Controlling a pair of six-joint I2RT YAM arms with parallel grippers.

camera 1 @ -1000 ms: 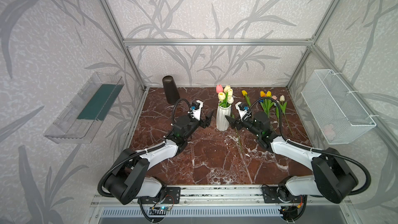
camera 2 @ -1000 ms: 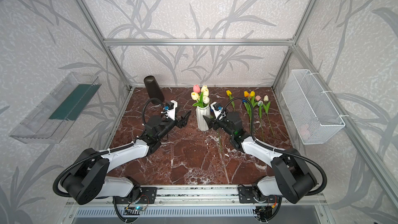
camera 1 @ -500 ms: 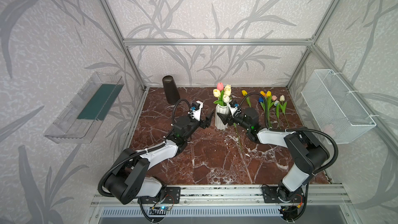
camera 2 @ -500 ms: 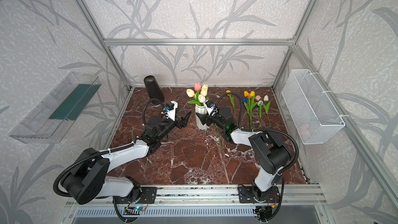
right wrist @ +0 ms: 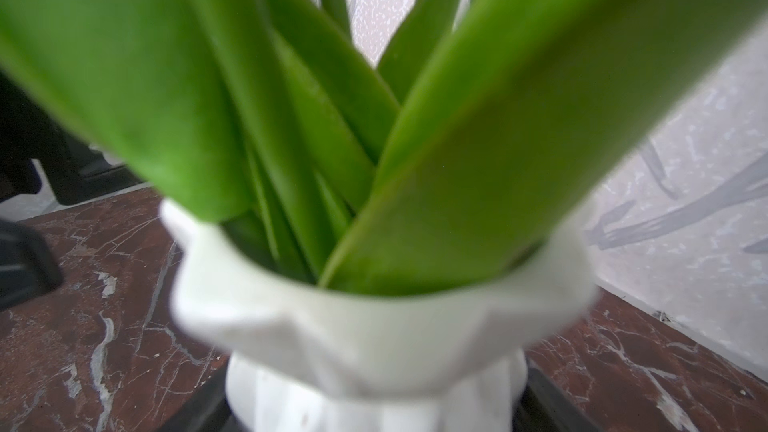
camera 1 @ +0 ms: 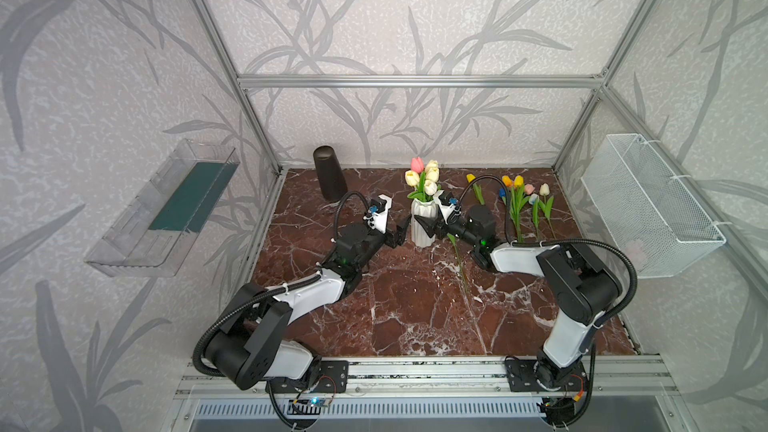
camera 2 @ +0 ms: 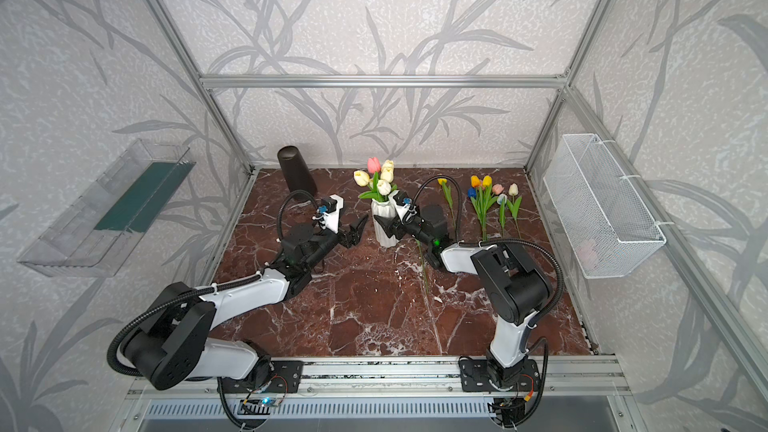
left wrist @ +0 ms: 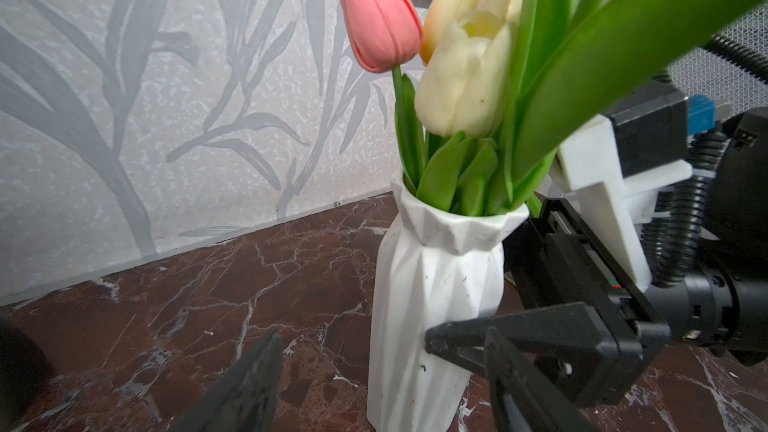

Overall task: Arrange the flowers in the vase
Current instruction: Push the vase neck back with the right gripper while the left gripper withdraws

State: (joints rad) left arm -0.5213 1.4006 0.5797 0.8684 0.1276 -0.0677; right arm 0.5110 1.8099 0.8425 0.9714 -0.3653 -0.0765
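- Flowers [camera 1: 424,178]: a bunch stands in the white vase [camera 1: 420,210], one pink head, the rest cream or white, with green leaves spilling over the rim.
- Vase is mid-back on the marble bench [camera 1: 374,305], between the two claws, and leans slightly.
- Right claw [camera 1: 424,224] straddles the vase body. One black finger [left wrist: 519,338] lies across the front, and the right wrist view shows dark fingers hugging both sides, so it is clamped on the vase.
- Left claw [camera 1: 402,229] sits just beside the vase on its left, high over the bench, jaws spread, holding nothing.
- Loose flowers [camera 1: 519,201] lie flat at back right, well apart from the vase, heads toward the back wall: orange, yellow, blue, pink and white.
- Single yellow flower [camera 1: 473,189] lies between that group and the vase, partly under the right arm's cable.
- Bare green stem [camera 1: 459,259] lies on the bench just in front of the right claw; its head can't be seen.
- Dark cup [camera 1: 329,174] stands upside down at back left.
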